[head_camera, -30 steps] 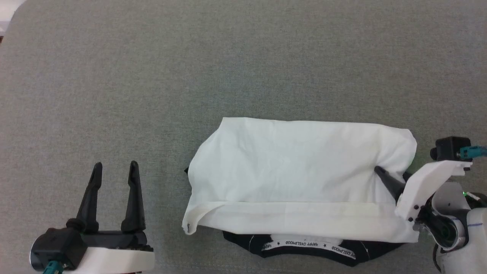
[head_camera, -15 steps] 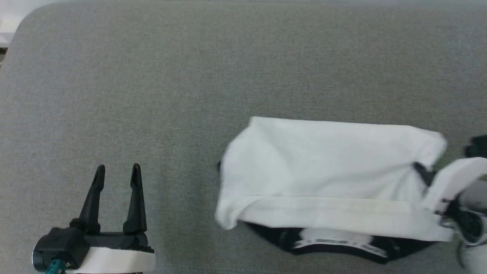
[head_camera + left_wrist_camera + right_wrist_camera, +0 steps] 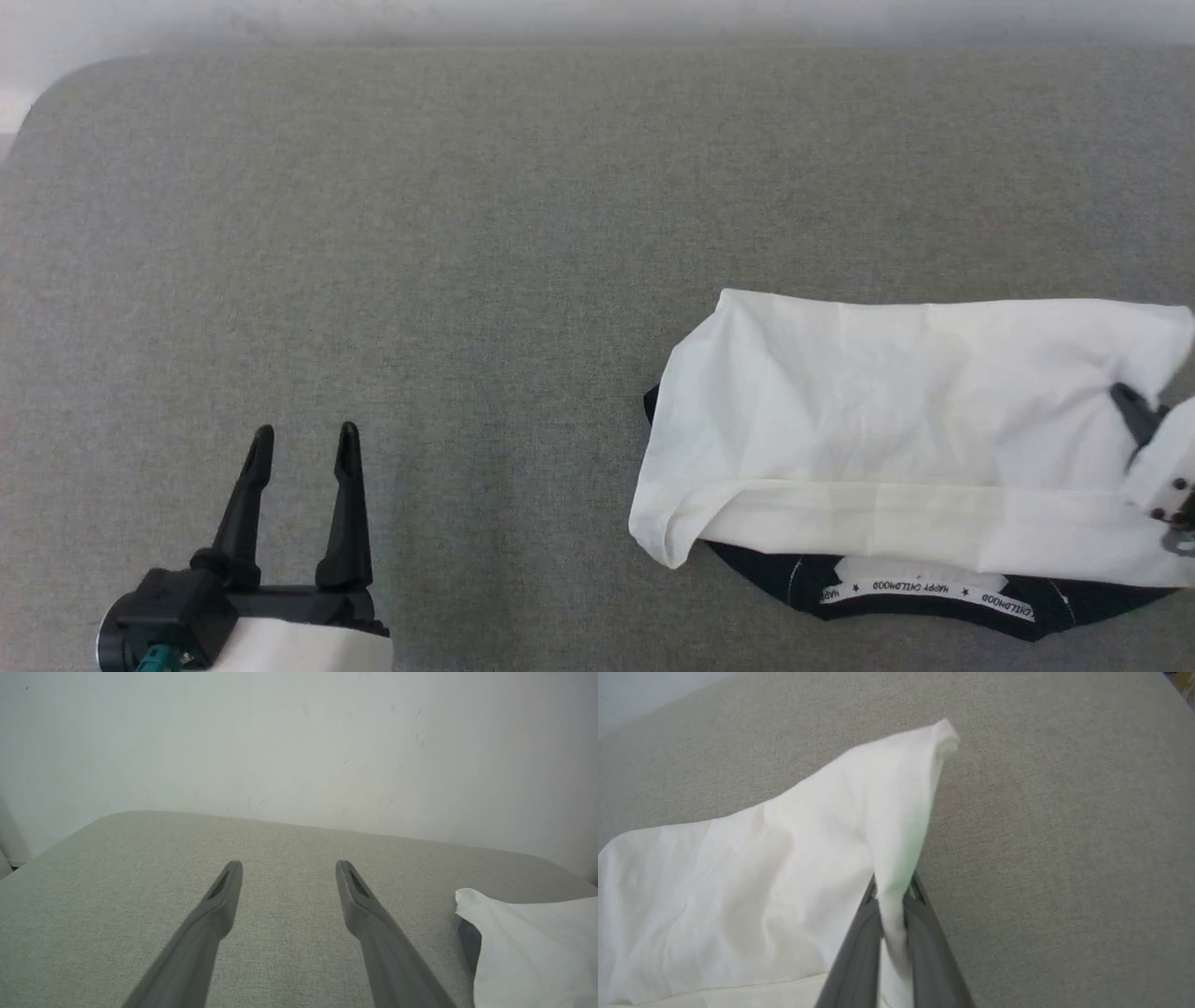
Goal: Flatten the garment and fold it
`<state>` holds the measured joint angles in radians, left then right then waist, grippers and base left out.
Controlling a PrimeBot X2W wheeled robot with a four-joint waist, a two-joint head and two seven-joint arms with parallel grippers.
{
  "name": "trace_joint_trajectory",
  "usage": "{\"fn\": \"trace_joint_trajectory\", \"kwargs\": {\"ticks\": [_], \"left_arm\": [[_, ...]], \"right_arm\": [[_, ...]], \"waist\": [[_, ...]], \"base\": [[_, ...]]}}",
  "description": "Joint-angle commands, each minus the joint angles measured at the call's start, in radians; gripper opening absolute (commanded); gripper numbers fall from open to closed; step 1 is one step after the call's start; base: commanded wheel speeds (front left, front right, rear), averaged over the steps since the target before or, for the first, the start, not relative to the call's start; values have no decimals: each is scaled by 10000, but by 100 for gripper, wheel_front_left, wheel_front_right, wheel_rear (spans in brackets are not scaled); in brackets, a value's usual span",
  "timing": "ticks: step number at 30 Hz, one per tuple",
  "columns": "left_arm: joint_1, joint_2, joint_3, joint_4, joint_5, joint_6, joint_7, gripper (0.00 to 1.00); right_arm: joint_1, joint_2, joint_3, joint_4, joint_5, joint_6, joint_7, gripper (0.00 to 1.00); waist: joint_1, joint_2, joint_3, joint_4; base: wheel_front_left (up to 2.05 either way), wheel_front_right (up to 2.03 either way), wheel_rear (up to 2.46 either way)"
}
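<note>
A grey cloth-covered desk (image 3: 467,233) stands before a white wall (image 3: 299,742). The garment (image 3: 887,401) lies partly folded on the desk's right side. The right end effector (image 3: 893,885) is closed on a thin pinch of the garment's white edge. The left end effector (image 3: 305,429) is open and empty, well apart from the garment. I think a one-sided pull may slip this pinch or bunch the layers, because nothing holds the far end.
</note>
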<state>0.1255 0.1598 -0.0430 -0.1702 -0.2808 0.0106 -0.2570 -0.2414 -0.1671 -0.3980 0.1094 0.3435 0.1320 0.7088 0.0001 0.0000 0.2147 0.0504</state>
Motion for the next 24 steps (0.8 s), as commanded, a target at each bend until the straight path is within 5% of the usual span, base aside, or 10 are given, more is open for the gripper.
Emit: {"fn": "trace_joint_trajectory", "kwargs": {"ticks": [1,13,24], "left_arm": [[75,-75,-66,72,34,27,-47,100],[295,-102,-251,360,99,-49,-47,100],[73,-251,-527,564,61,-163,-47,100]], "right_arm": [[115,160,311,-328,115,-13,211,0],[135,747,3183,-2117,1152,-13,1767,0],[-1256,895,5105,-329,604,-13,1655,0]], "waist": [[-1,0,-176,-75],[-1,0,-718,196],[-1,0,-493,816]], "base": [[0,0,0],[0,0,0],[0,0,0]]}}
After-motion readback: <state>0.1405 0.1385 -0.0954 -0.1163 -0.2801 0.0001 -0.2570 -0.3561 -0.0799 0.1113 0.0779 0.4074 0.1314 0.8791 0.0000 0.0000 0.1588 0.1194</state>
